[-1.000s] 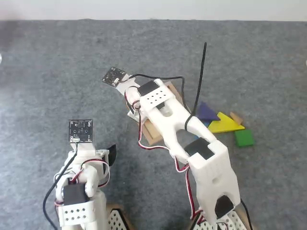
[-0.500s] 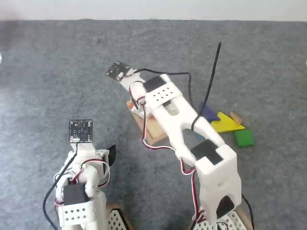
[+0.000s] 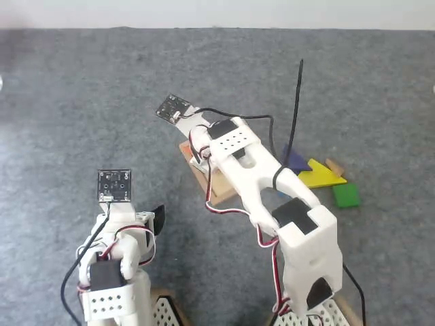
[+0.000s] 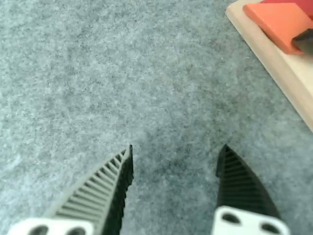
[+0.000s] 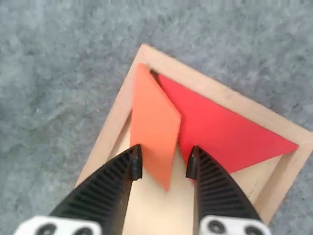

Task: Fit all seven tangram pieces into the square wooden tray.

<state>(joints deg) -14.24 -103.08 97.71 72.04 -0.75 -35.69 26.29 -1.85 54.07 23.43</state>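
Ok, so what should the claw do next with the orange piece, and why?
Probably turn the orange piece a little so it sits flush. The right claw straddles it in the wooden tray, but it lies askew beside the red triangle, leaving a bare wedge along the tray's wall.

Seen from above, the right arm (image 3: 251, 170) covers most of the wooden tray (image 3: 219, 193) and part of the purple piece (image 3: 293, 160). In the left wrist view, the frame's edge cuts off the orange piece (image 4: 279, 22).
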